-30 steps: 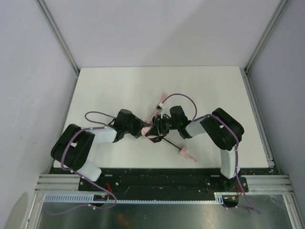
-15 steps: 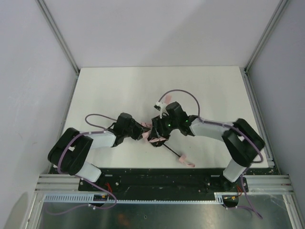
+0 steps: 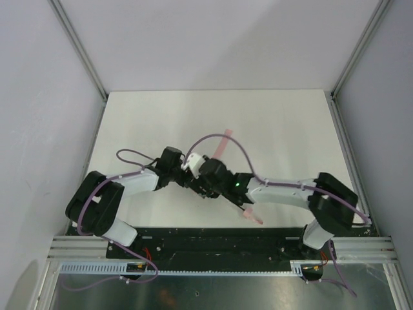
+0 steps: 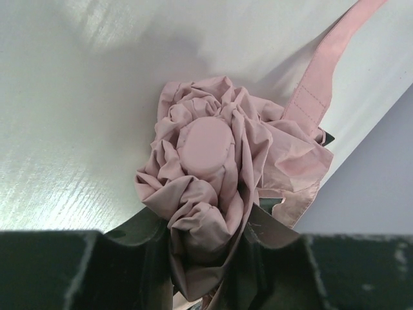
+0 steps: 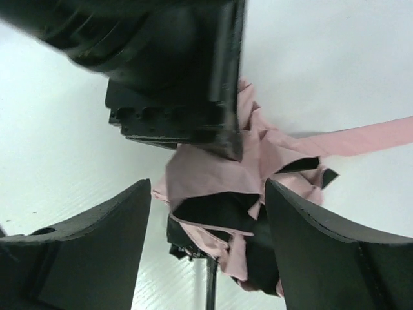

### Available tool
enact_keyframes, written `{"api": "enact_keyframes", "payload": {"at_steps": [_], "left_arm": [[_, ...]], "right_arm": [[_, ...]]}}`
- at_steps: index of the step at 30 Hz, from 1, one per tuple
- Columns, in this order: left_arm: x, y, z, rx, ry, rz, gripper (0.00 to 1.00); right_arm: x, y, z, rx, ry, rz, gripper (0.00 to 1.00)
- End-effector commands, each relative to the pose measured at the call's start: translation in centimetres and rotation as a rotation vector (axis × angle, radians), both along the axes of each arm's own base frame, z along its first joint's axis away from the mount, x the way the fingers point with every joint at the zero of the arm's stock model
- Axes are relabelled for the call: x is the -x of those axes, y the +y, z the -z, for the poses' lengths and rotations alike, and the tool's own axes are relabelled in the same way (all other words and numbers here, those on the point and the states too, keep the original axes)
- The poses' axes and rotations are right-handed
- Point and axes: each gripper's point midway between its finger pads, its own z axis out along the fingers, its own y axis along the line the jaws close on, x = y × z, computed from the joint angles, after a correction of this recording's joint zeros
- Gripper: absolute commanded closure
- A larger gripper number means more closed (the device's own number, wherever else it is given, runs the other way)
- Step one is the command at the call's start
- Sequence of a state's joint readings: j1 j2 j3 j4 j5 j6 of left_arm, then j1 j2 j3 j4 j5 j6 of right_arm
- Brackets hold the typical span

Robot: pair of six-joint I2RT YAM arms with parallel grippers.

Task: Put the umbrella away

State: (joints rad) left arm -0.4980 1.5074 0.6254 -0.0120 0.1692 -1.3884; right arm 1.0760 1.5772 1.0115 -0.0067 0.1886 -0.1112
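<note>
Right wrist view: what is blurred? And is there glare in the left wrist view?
Right wrist view: the left arm at top is smeared, the umbrella sharper. Left wrist view: streaky glare on the table, soft shadow above the umbrella.

The pale pink umbrella (image 4: pixel 216 177) lies crumpled on the white surface (image 4: pixel 77 129), closure strap (image 4: pixel 322 84) trailing loose, thin black shaft (image 5: pixel 210 287) protruding.

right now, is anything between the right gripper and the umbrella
Nothing visible does. The umbrella sits directly ahead of the right gripper, whose jaws stand open. The left gripper is clamped on the same bundle from the far side, close but not in between.
</note>
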Motion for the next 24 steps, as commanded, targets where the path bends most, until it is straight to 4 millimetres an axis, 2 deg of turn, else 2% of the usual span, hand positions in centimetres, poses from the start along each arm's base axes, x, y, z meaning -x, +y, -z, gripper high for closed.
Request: {"api": "enact_keyframes", "payload": {"at_steps": [1, 5, 12, 19, 20, 22, 24], "left_arm": [[2.6, 2.3, 2.9, -0.119, 0.155, -0.022, 1.00], [2.8, 2.2, 3.1, -0.120, 0.173, -0.022, 1.00], [2.8, 2.0, 3.0, -0.110, 0.185, -0.024, 1.00], [2.5, 1.8, 2.5, -0.101, 0.169, -0.014, 1.00], [2.3, 1.8, 2.3, -0.103, 0.155, -0.011, 0.98], [1.6, 1.9, 1.7, -0.109, 0.118, -0.009, 0.85], [0.7, 2.2, 0.9, -0.110, 0.074, -0.011, 0.62]], "right_arm": [[-1.1, 0.6, 2.2, 0.131, -0.194, 0.066, 0.27], [-0.8, 1.3, 5.5, 0.202, -0.228, 0.071, 0.31], [-0.9, -1.1, 11.6, 0.349, -0.182, 0.150, 0.48], [-0.8, -4.2, 15.9, 0.428, -0.067, 0.217, 0.91], [-0.7, -4.6, 16.6, 0.432, -0.035, 0.219, 0.96], [-0.1, -5.4, 17.8, 0.430, 0.038, 0.212, 0.99], [0.6, -6.0, 19.0, 0.417, 0.132, 0.205, 1.00]]}}
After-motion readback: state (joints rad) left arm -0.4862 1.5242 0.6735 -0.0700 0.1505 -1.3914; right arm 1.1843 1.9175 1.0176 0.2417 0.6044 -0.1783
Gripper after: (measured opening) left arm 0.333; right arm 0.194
